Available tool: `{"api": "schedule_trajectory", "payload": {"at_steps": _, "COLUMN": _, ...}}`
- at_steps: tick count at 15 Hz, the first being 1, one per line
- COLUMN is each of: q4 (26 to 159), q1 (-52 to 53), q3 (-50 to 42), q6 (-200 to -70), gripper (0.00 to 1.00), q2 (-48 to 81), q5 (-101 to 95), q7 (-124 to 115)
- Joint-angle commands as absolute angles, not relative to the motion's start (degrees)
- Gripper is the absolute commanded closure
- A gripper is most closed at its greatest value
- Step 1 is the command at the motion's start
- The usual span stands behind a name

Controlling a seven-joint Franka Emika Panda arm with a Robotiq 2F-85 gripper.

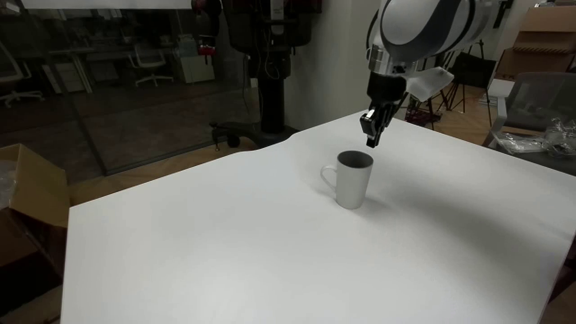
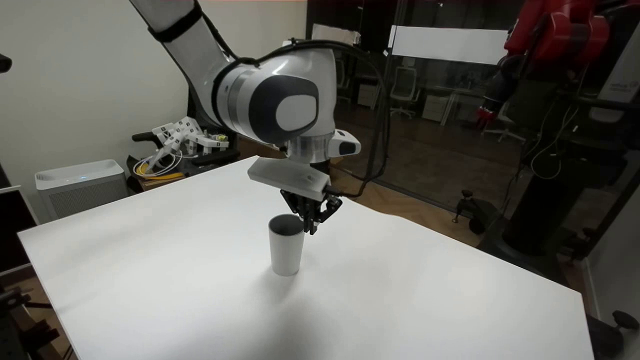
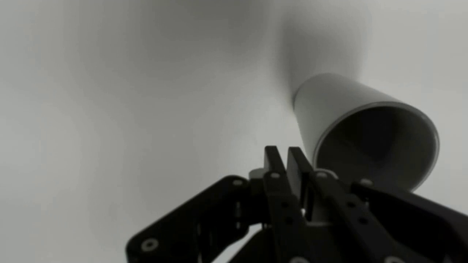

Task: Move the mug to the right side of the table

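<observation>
"Hovering near the rim [image 3: 382,103] of the upright mug [image 1: 353,186], the gripper [image 3: 283,147] has its fingers [image 3: 272,157] nearly together, with nothing between them; the mug stands on the table [image 1: 202,252], apart from them. What is the chief hazard?"

"Lowering in this narrow state: the fingers, off-centre, could strike the rim and topple the mug."

"And the handle [image 1: 328,176]?"

"Plain in an exterior view but not discernible in the wrist view; fingers spread carelessly might knock it and turn the mug. The mug also tapers downward, so a weak grip could let it slip."
</observation>
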State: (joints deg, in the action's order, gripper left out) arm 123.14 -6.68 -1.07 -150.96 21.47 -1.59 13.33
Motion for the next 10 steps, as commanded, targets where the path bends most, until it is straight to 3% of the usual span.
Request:
{"api": "schedule_trajectory", "payload": {"at_steps": 1, "q4": 125.98, "q1": -8.61, "q3": -1.51, "q6": -152.61, "gripper": 0.97, "q2": 18.87, "q5": 2.01, "q7": 11.55}}
{"api": "schedule_trajectory", "payload": {"at_steps": 6, "q4": 128.35, "q1": -9.57, "q3": -1.80, "q6": -156.33, "gripper": 0.97, "q2": 17.50, "q5": 4.27, "q7": 11.53}}
{"api": "schedule_trajectory", "payload": {"at_steps": 7, "q4": 125.94, "q1": -9.75, "q3": -1.64, "q6": -154.64, "gripper": 0.88, "q2": 19.89, "q5": 3.51, "q7": 13.10}}
{"api": "schedule_trajectory", "payload": {"at_steps": 10, "q4": 126.83, "q1": -9.72, "q3": -1.70, "q6": -155.57, "gripper": 0.88, "q2": 19.22, "q5": 3.55, "q7": 12.86}}
